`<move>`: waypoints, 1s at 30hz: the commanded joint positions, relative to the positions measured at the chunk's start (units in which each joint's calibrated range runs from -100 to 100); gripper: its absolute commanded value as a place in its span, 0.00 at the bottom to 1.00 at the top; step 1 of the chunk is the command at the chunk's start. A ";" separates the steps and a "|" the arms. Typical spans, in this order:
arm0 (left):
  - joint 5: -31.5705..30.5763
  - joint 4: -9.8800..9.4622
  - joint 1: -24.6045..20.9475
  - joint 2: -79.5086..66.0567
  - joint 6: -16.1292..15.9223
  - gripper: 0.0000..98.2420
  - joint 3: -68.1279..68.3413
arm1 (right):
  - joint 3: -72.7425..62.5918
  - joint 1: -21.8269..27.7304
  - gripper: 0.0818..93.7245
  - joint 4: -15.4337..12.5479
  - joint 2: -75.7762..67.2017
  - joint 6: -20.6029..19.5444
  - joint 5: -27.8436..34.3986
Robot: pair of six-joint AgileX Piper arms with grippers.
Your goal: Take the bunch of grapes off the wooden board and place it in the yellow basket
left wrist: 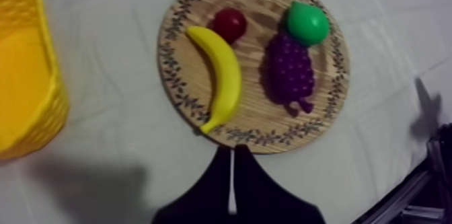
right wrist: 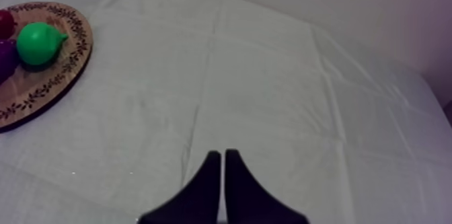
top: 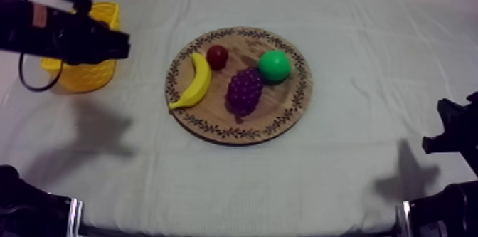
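Top view, looking down on a worktop (top: pixel 341 183) under a pale cloth. Showing a round wooden board (top: pixel 284 104) near the middle, carrying four toy fruits. Lying on that board: the bunch of grapes (top: pixel 244 92), between a banana (top: pixel 197 82) and a green pear (top: pixel 274 65), close against the pear, with a small red fruit (top: pixel 217 56) just behind. Standing well apart at the left: the yellow basket (top: pixel 85 76).

Hovering raised beside the basket, on the side toward the board: the left pincer (left wrist: pixel 232 151), clenched on nothing, fingers lying together as a narrow wedge in the left wrist view. Held above the cloth at the right, well apart from the board: the right pincer (right wrist: pixel 222 154), likewise clenched on nothing.

Judging the task as not yet begun, with no grasp made. Risking trouble from here:
- coming down with fingers together and shoving the grapes instead of straddling them;
- nudging the pear and sending it rolling off the board;
- catching the banana on the way in from the left;
- pinching too little of the lumpy bunch and dropping it short of the basket;
- clipping the basket wall and tipping it.
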 commanded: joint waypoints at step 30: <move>20.62 2.72 7.83 43.52 9.17 0.00 -47.11 | -0.04 -0.02 0.00 -0.02 0.00 0.01 0.02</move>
